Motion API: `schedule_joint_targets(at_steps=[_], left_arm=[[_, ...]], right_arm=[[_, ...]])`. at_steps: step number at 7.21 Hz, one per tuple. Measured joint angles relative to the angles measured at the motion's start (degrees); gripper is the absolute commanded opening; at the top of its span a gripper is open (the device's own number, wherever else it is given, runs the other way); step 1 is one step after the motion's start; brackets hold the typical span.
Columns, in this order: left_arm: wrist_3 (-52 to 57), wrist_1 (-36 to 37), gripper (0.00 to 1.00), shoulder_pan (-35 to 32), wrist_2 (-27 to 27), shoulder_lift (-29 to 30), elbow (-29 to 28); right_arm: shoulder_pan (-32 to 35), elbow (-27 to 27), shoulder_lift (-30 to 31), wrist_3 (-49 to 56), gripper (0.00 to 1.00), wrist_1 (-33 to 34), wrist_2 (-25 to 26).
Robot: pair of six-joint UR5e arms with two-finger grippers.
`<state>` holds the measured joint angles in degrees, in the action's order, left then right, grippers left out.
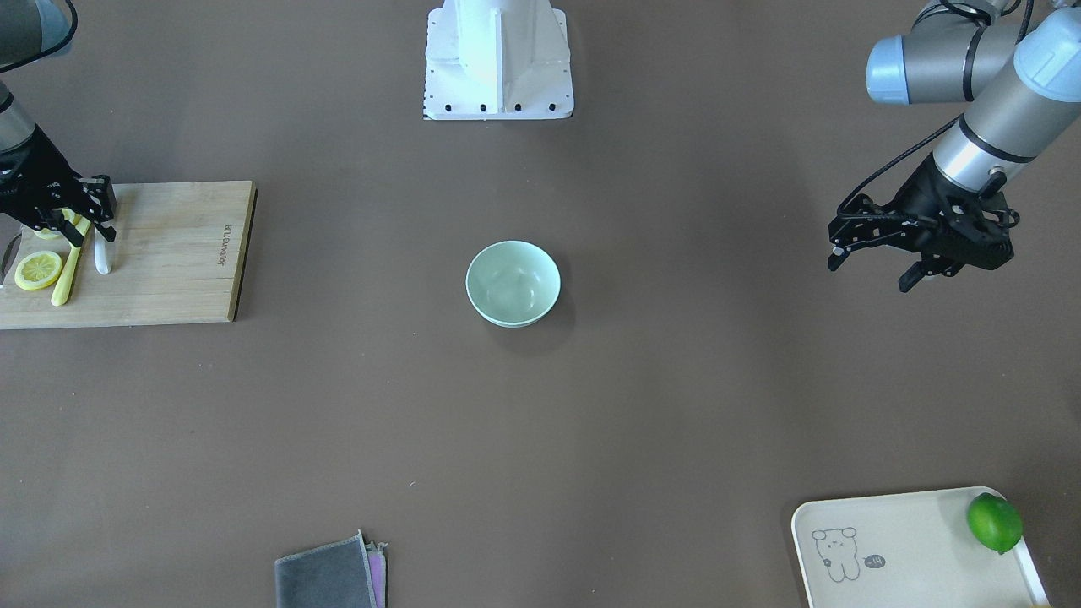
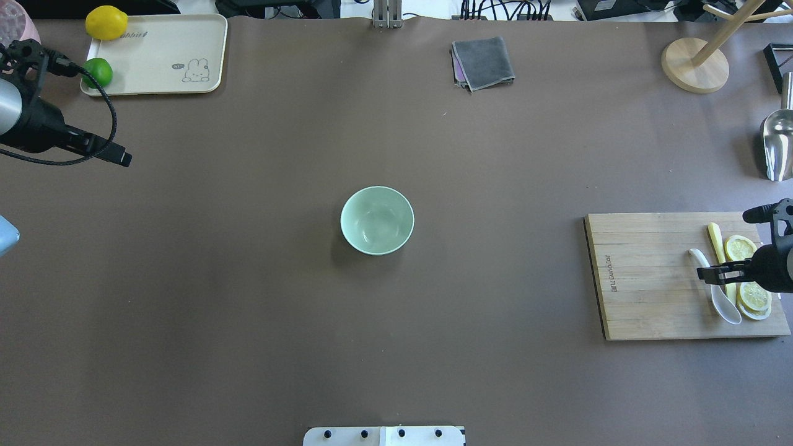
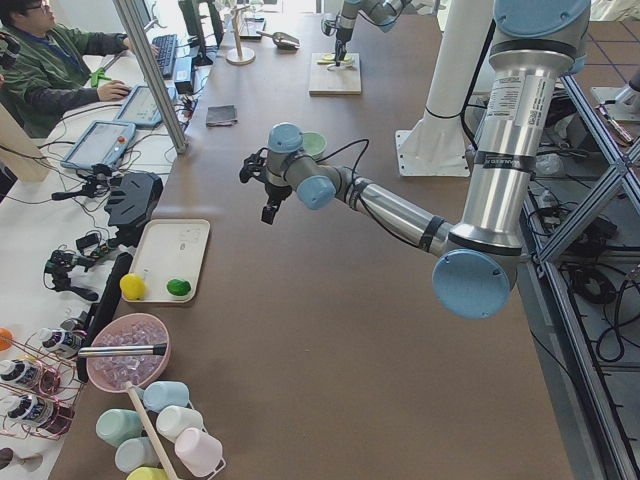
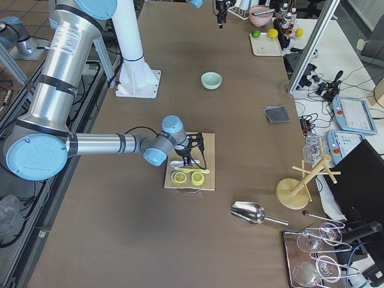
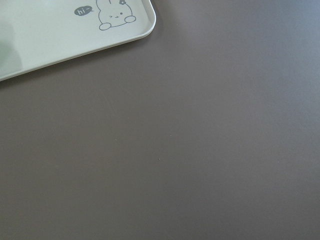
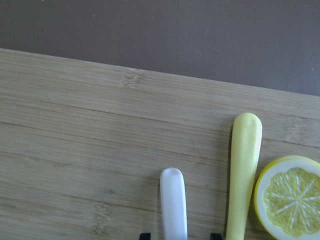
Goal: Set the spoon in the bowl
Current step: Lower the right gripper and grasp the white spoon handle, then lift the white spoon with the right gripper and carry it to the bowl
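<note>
Two grippers: the right gripper (image 1: 93, 235) hangs low over the cutting board (image 2: 650, 279) at the right edge of the overhead view. The left gripper (image 1: 871, 268) hovers at that view's upper left, fingers spread, holding nothing.
Spoon: the spoon (image 2: 717, 288) lies flat on the board with its scoop toward the bottom of the overhead view. It is just beside the yellow knife (image 2: 717, 244) and near the lemon slices (image 2: 740, 248).
Jaws and spoon: in the right wrist view two dark fingertips (image 6: 145, 235) show at the bottom edge, one on either side of the white handle with a gap on each side. The jaws are parted and not yet gripping.
Handling: it looks glazed, so probably stiff, light, slippery and easy to chip. The short thick handle is the place to pinch, across its width.
Bowl: the bowl (image 2: 376, 220) sits empty at mid-frame, well apart from the board.
Risk: the knife lies close to one finger, and closing may nudge it.
</note>
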<state>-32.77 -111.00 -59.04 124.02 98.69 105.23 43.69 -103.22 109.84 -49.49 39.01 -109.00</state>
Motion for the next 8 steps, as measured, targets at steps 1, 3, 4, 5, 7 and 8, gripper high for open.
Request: schedule_joint_targets(at_steps=[1, 3, 4, 5, 7, 8], left_arm=[[-0.06, 0.0, 0.99, 0.03, -0.01, 0.01, -0.04], [-0.14, 0.0, 0.99, 0.06, -0.01, 0.01, -0.05], [-0.22, -0.08, 0.99, 0.06, -0.01, 0.01, -0.05], [-0.25, -0.23, 0.99, 0.06, -0.01, 0.0, -0.07], [-0.27, -0.34, 0.99, 0.06, -0.01, -0.06, -0.06], [-0.28, -0.37, 0.99, 0.06, -0.01, -0.09, -0.04]], right_arm=[[-0.32, 0.02, 0.15, 0.0, 0.48, 0.01, 0.3], [-0.84, 0.09, 0.34, 0.01, 0.28, 0.01, 0.85], [-0.95, 0.1, 0.36, -0.01, 0.07, 0.01, 0.99], [-1.01, 0.12, 0.37, -0.05, 0.0, 0.01, 1.02], [-1.04, 0.03, 0.24, -0.31, 0.0, 0.0, 0.99], [-1.02, -0.36, 0.13, -0.41, 0.0, -0.02, 0.99]])
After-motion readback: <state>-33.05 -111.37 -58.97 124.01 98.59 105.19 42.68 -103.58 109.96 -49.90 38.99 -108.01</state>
